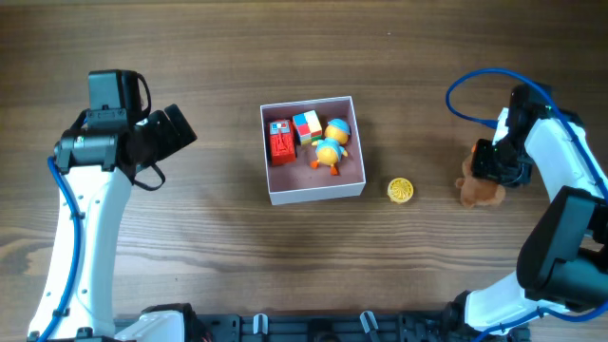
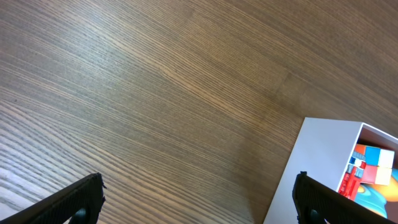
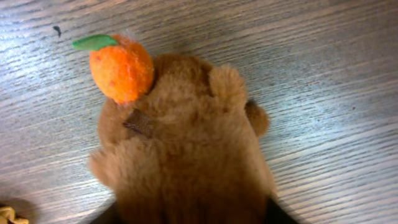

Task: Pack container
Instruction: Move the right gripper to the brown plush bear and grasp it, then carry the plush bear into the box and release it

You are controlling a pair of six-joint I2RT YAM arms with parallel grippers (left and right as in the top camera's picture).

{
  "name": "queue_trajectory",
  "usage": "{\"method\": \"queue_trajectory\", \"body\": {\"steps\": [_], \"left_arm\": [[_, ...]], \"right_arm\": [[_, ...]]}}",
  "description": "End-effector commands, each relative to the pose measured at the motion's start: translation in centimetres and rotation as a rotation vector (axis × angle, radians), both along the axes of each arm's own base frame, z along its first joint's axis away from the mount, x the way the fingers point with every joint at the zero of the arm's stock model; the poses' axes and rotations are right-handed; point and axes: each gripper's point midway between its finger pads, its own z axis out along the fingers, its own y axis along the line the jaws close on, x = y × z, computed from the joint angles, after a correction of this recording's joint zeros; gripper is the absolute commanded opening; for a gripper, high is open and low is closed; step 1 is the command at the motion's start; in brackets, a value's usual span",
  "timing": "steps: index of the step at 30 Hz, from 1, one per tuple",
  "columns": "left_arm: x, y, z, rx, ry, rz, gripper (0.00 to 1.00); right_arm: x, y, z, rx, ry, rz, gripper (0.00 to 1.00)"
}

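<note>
Left jaws are wide, right jaws at the fuzzy brown bear (image 3: 186,162) (held? cannot tell), and the square white box (image 1: 318,193) holds bright toys (image 1: 328,150).

The whole scene rests on a brown wooden bench (image 1: 199,256) with fine grain that runs from side to side, under soft, even light that gives only faint shadows on the wood.

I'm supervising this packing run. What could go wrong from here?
The brown plush looks bulky and the container already holds several toys, so it may not fit the free space. Carried across, it could knock the yellow piece lying between.
</note>
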Motion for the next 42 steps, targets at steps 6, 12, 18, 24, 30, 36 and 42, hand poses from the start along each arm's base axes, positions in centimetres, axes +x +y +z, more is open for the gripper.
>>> {"method": "queue_trajectory", "body": {"steps": [6, 12, 18, 24, 30, 36, 42], "left_arm": [[-0.4, 0.3, -0.6, 0.007, 0.027, 0.001, 0.98], [-0.4, 0.3, -0.6, 0.007, 0.027, 0.001, 0.98], [-0.5, 0.3, -0.6, 0.007, 0.032, 0.001, 0.98], [-0.5, 0.3, -0.6, 0.007, 0.032, 0.001, 0.98], [-0.5, 0.3, -0.7, 0.007, 0.034, 0.001, 0.98], [-0.5, 0.3, -0.7, 0.007, 0.035, 0.001, 0.98], [-0.5, 0.3, -0.7, 0.007, 0.035, 0.001, 0.98]], "right_arm": [[1.2, 1.6, 1.0, 0.079, -0.044, -0.013, 0.04], [6.0, 12.0, 15.2, 0.054, -0.439, 0.497, 0.04], [2.3, 30.7, 18.6, 0.058, -0.640, 1.379, 0.04], [1.1, 36.3, 11.8, 0.106, -0.483, 1.608, 0.04], [0.8, 37.3, 5.6, 0.146, -0.320, 1.631, 0.05], [-0.7, 37.4, 1.8, 0.240, -0.185, 1.561, 0.21], [-0.7, 37.4, 1.3, 0.246, -0.168, 1.524, 0.69]]}}
